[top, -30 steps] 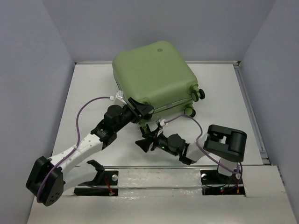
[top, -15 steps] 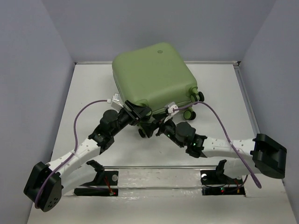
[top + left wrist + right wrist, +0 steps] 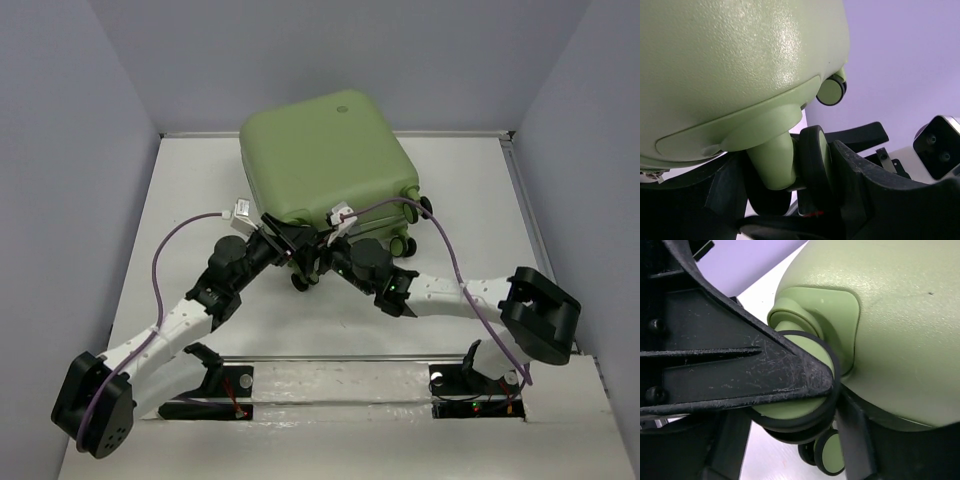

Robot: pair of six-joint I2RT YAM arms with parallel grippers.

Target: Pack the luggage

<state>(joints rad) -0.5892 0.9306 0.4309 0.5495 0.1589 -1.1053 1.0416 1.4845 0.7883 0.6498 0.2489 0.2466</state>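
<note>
Open, low centre: my left claw and right claw, each around a caster wheel — likely to steady the closed luggage.

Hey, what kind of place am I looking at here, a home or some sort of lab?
Most likely a robotics lab test cell: plain grey walls box in a white table, and a left arm and right arm bolted at its near edge reach the luggage.
</note>
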